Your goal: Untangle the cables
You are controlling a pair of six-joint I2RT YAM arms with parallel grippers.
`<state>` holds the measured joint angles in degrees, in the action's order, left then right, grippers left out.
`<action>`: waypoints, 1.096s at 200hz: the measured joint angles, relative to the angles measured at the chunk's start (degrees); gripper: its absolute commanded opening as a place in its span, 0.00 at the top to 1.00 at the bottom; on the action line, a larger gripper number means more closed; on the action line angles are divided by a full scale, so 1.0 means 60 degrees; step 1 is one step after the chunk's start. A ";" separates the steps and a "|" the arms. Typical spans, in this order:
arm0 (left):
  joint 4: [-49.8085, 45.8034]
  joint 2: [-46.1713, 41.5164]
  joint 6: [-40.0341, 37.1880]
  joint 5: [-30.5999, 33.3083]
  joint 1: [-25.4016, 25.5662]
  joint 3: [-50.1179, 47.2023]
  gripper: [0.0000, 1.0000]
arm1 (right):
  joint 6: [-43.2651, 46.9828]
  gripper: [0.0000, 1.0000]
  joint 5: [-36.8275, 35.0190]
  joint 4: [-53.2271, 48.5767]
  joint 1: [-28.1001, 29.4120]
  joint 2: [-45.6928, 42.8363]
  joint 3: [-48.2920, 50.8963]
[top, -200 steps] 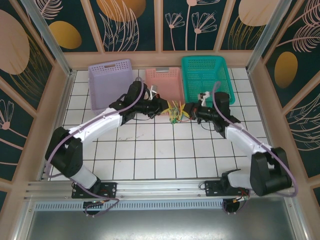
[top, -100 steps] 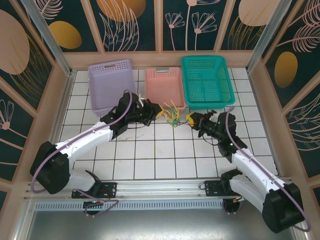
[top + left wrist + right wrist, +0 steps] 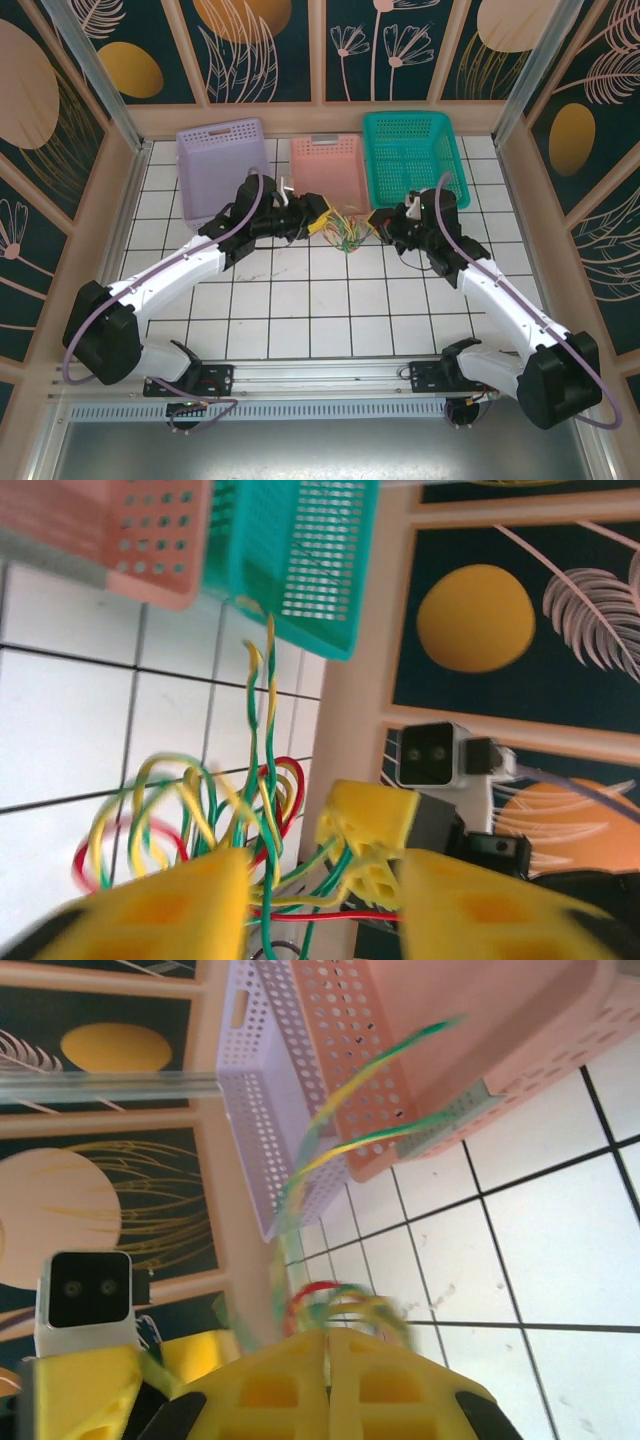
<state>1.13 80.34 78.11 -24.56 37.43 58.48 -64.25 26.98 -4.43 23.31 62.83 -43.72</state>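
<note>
The tangle of cables (image 3: 345,232) hangs between the two pincers, over the white tiles just in front of the pink basket (image 3: 330,165). The right pincer (image 3: 378,222) is clamped tight on one side of the knot, and its wrist view shows yellow-green strands fanning out from its closed fingers. The left pincer (image 3: 318,222) has its jaws apart, with green, yellow and red wires running loose through the gap. The risk, as I judge it, lies there. With only one side pinned, the bundle may sag or swing away, and the left jaws may close on air. They may also close on several strands at once, so that a pull tightens the knot instead of opening it. A hard tug could drag the wires out of the right grip, or snag one of the free ends that stick out toward the baskets. Whether the lowest loops touch the tiles I cannot tell. The bench (image 3: 300,320) is a grid of white tiles with dark joints, and an aluminium rail (image 3: 300,375) at its near edge carries the arm bases. Along the far edge stand a lilac basket (image 3: 215,165), the pink one and a teal basket (image 3: 412,160), side by side. Behind them rise dark wall panels (image 3: 260,50) painted with orange discs and pale leaves.
</note>
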 measured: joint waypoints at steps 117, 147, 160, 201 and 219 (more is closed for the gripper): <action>-0.1632 -0.1446 0.0940 0.1457 0.0943 -0.3209 0.57 | 0.1603 0.92 0.0488 -0.0441 0.0382 0.1100 0.1446; -0.1078 -0.0896 0.1147 0.1443 0.1137 -0.3646 0.65 | 0.2364 0.54 -0.0280 -0.1504 0.0390 0.1690 0.1224; -0.0954 -0.0882 0.1147 0.1464 0.1151 -0.3679 0.65 | 0.2838 0.45 -0.1045 -0.2331 0.0492 0.1694 0.0798; -0.0940 -0.1042 0.1020 0.1923 0.1151 -0.3676 0.64 | 0.3858 0.21 -0.3942 -0.4302 0.2295 0.1290 -0.0998; -0.1271 -0.1453 0.0889 0.2273 0.1151 -0.3668 0.64 | 0.4018 0.16 -0.4932 -0.4940 0.3723 0.1494 -0.1647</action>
<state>-6.50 71.61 83.44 -10.92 44.34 36.47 -40.14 -2.61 -34.06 45.65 71.79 -53.60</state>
